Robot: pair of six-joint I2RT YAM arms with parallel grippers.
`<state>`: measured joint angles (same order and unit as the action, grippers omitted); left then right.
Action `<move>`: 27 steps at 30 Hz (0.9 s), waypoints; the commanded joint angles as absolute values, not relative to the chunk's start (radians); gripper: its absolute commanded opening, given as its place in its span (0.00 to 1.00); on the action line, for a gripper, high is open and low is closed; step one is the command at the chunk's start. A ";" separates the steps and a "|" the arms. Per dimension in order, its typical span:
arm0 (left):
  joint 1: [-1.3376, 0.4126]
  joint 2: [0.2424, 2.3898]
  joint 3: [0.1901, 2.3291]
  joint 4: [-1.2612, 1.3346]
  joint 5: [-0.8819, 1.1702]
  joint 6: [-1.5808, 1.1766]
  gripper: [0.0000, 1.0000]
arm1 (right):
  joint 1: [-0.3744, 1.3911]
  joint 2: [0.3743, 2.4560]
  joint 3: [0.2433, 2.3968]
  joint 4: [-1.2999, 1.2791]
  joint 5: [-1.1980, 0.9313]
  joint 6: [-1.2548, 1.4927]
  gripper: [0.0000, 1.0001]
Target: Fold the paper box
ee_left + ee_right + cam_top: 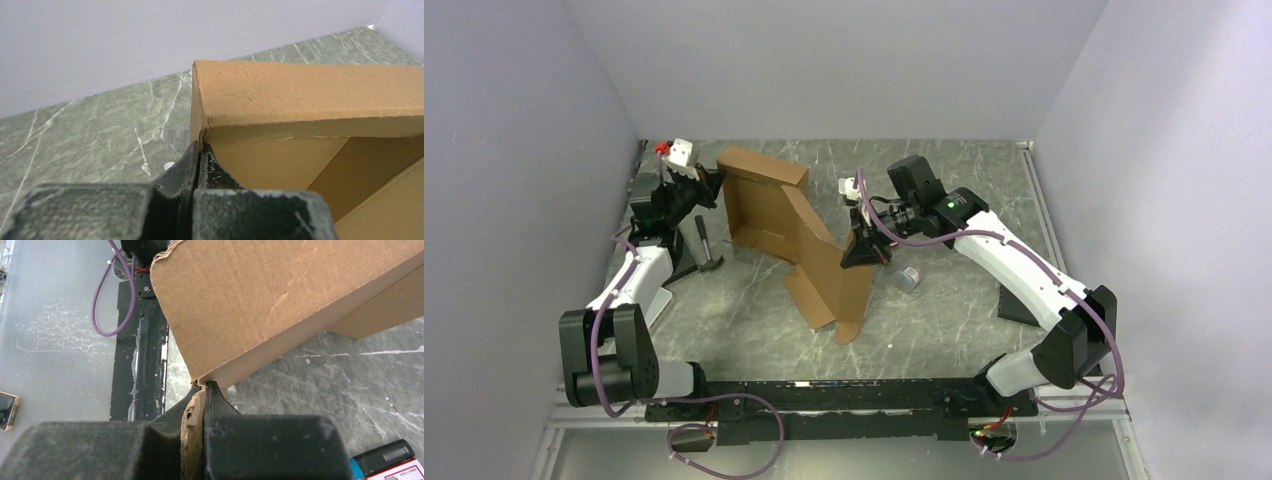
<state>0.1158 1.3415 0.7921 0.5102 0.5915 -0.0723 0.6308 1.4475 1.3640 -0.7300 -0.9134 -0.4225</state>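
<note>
Paper box: partly folded, around centre of worktop. Far part is raised, walls up, toward far edge; near flap touches worktop.

Your left fingers: closed tight, tips touching corner seam at box's far left. You cannot tell whether cardboard sits between them.

Your right fingers: pinched on edge of box's right flap, cardboard strip visible between them.

Small grey cylinder: on worktop just right of box, near right fingers.

Dark bar-shaped object: left of box, beside left arm.

Paper box on the table between left claw and right claw.
</note>
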 commanded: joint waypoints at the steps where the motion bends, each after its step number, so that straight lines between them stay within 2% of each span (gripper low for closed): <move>1: 0.070 1.288 0.836 0.450 0.567 -0.097 0.00 | 0.629 1.442 1.413 -0.696 -0.863 -0.391 0.08; 6: 0.038 1.242 0.864 0.324 0.503 -0.113 0.00 | 0.627 1.411 1.437 -0.712 -0.777 -0.390 0.30; 10: 0.020 1.211 0.870 0.269 0.488 -0.124 0.00 | 0.626 1.373 1.472 -0.740 -0.691 -0.413 0.56; 13: 0.007 1.201 0.876 0.245 0.483 -0.120 0.00 | 0.626 1.356 1.515 -0.774 -0.634 -0.439 0.68; 21: -0.040 1.193 0.843 0.253 0.450 -0.108 0.00 | 0.626 1.364 1.581 -0.822 -0.587 -0.474 0.80; 27: -0.054 1.189 0.828 0.262 0.433 -0.099 0.00 | 0.627 1.387 1.587 -0.821 -0.584 -0.457 0.78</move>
